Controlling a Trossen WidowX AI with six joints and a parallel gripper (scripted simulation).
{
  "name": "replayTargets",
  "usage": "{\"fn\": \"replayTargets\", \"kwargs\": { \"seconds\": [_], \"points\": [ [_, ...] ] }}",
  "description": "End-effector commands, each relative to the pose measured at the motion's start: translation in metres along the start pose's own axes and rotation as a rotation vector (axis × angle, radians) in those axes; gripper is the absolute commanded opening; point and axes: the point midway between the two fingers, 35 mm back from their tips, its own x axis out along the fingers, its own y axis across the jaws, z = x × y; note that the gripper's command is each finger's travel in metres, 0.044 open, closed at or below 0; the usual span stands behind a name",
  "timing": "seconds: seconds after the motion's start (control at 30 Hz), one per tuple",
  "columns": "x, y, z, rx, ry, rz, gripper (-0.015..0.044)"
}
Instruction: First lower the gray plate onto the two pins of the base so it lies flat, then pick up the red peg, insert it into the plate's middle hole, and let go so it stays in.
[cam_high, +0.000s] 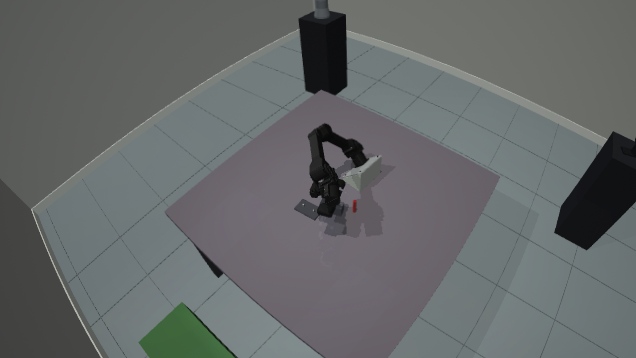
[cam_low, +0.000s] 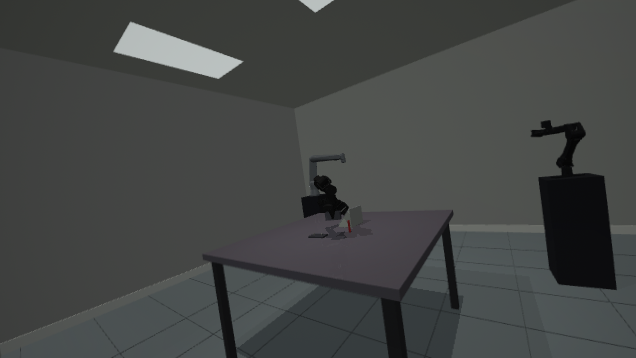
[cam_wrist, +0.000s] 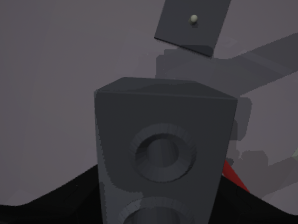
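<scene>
1 gray plate (cam_high: 339, 210) (cam_low: 329, 216) (cam_wrist: 115, 115) gripped in 1 part-open pincer (cam_high: 334, 204) (cam_low: 333, 215) (cam_wrist: 153, 163), above tbl (cam_high: 280, 165) (cam_low: 310, 255), 1 red peg (cam_high: 354, 206) (cam_low: 349, 226) (cam_wrist: 235, 177) upright nr

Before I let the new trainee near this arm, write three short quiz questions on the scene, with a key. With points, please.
1. True or false: the gripper (cam_wrist: 153, 163) is shut on the gray plate (cam_high: 340, 209) (cam_wrist: 167, 112).
2. Fill in: the peg (cam_high: 354, 206) (cam_low: 349, 226) on the table (cam_high: 260, 240) (cam_low: 300, 257) is coloured ____.
3. Which task step comes first from here: (a) insert the peg, (b) lower the plate onto the base (cam_high: 307, 209) (cam_low: 317, 235) (cam_wrist: 190, 35), (c) let go of the peg?

Key: 1 true; 2 red; 3 b.
</scene>
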Motion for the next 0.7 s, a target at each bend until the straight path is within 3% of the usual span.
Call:
{"fn": "replayTargets", "kwargs": {
  "seconds": [0.0,0.2,0.67],
  "points": [
    [-0.01,-0.001,-0.001,0.007,0.004,-0.001,0.0],
    [-0.02,-0.003,-0.001,0.009,0.003,-0.003,0.0],
    [0.0,-0.006,0.038,0.068,0.011,0.002,0.0]
  ]
}}
